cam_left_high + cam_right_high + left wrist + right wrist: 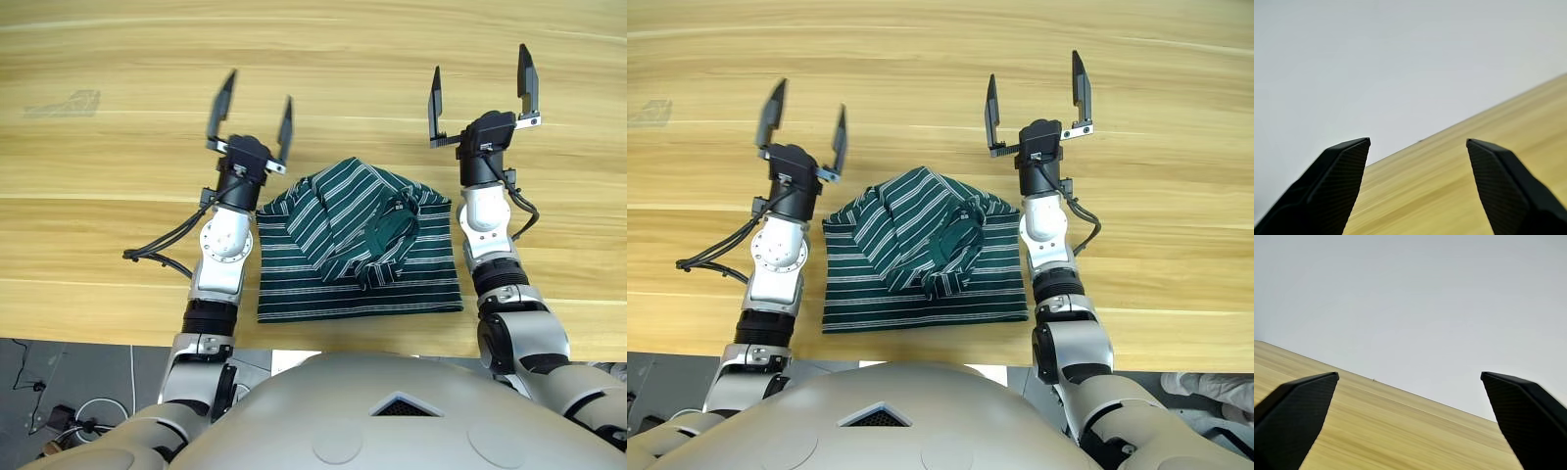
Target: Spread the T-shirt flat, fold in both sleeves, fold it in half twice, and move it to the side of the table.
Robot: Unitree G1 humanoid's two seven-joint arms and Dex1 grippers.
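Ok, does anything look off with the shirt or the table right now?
The T-shirt lies rumpled, not flat: its far half is folded over itself with the collar twisted mid-shirt. The left gripper and right gripper are open, empty, beyond it. Nothing looks spilled or damaged.

T-shirt (358, 250): lies bunched on the counter (118, 59), close to its near edge, between the two arms.
Left end effector (261, 88): over the counter, just past the T-shirt's far left corner, towards the far edge.
Right end effector (479, 59): over the counter, past the T-shirt's far right corner, nearer the far edge than the left one.
Cable (157, 250): attached to the left arm, over the counter.
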